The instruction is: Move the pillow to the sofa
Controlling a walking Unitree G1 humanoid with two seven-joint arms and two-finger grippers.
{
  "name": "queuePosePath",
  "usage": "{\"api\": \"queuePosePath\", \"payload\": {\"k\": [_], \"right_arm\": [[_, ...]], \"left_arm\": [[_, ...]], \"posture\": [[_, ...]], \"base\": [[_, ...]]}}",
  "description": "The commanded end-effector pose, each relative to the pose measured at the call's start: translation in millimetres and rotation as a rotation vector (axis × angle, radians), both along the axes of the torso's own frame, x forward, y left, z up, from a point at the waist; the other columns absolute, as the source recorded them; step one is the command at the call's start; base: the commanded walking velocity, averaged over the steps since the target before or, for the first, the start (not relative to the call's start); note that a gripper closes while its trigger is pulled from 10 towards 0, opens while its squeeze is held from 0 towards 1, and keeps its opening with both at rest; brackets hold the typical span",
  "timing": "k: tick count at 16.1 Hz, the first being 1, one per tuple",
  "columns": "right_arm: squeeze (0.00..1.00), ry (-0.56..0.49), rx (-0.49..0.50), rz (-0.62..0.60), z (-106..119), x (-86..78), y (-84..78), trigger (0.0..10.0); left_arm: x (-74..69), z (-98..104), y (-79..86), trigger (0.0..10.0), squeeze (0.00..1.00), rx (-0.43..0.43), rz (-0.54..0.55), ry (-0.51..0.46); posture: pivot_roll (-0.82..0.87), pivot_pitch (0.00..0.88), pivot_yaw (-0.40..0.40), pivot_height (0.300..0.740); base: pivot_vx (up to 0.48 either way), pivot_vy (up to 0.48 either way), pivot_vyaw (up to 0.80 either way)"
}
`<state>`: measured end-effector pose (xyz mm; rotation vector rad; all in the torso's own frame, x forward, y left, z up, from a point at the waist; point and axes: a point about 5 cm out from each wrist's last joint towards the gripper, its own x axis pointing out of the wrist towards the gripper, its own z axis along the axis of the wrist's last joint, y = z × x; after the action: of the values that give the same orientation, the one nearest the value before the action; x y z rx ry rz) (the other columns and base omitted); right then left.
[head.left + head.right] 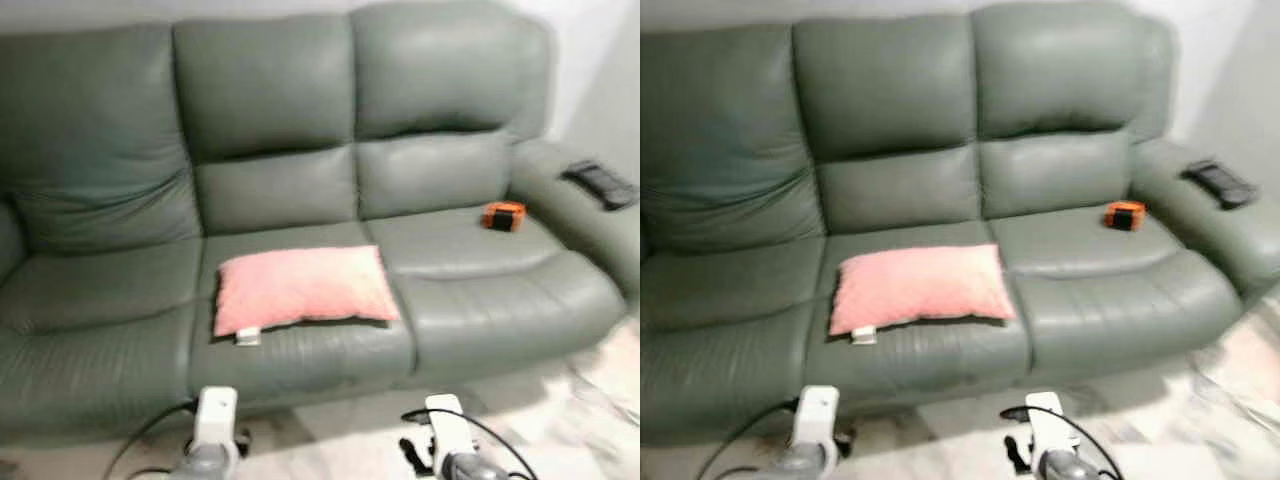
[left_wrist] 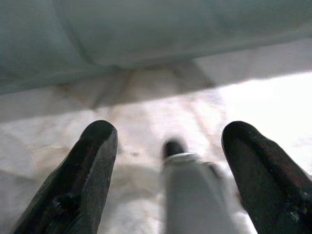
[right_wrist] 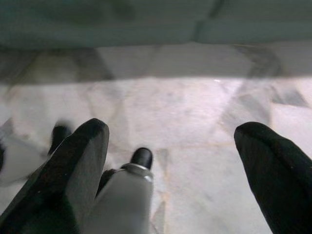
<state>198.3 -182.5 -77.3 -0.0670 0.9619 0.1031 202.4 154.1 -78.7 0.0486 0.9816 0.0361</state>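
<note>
Pillow (image 1: 303, 287): pink, rectangular, lying flat on the middle seat of the grey-green sofa (image 1: 100, 200), with a small white tag at its front corner; no writing legible. Left gripper (image 2: 165, 170) and right gripper (image 3: 170, 170) both spread wide, empty, over pale marbled floor (image 3: 185, 112).

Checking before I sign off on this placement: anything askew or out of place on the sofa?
Nothing stands out. The pink pillow lies flat on the sofa's middle seat. A small orange object sits on the right-hand seat, a dark device on the armrest.
</note>
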Motion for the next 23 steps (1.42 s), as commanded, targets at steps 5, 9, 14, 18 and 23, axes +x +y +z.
{"api": "queuePosePath", "payload": {"k": [5,9,14,18,23], "right_arm": [[0.00,-0.012,0.018,-0.042,1.9,3.9,0.9,10.0],[0.00,-0.010,0.001,0.004,2.2,4.2,0.4,10.0],[0.00,-0.003,0.006,0.008,1.8,3.4,0.3,10.0],[0.00,-0.002,-0.002,0.032,2.1,3.8,0.3,10.0],[0.00,0.001,0.000,0.037,2.0,3.6,0.4,10.0]], "left_arm": [[4.0,2.6,8.9,10.0,0.00,0.017,0.027,-0.013],[4.1,2.6,8.1,10.0,0.00,0.010,0.023,-0.012],[4.0,2.5,7.7,10.0,0.00,0.003,0.024,-0.012],[3.7,2.3,7.7,10.0,0.00,-0.005,0.028,-0.010],[3.4,2.2,7.8,10.0,0.00,-0.010,0.032,-0.010]], "posture": [[-0.09,0.013,-0.019,0.740],[-0.09,0.016,-0.018,0.740],[-0.09,0.018,-0.022,0.740],[-0.09,0.019,-0.022,0.740],[-0.09,0.020,-0.024,0.740]], "base": [[0.000,0.000,0.00],[0.000,0.000,0.20],[0.000,0.000,0.80],[0.000,0.000,0.80],[0.000,0.000,0.80]]}}
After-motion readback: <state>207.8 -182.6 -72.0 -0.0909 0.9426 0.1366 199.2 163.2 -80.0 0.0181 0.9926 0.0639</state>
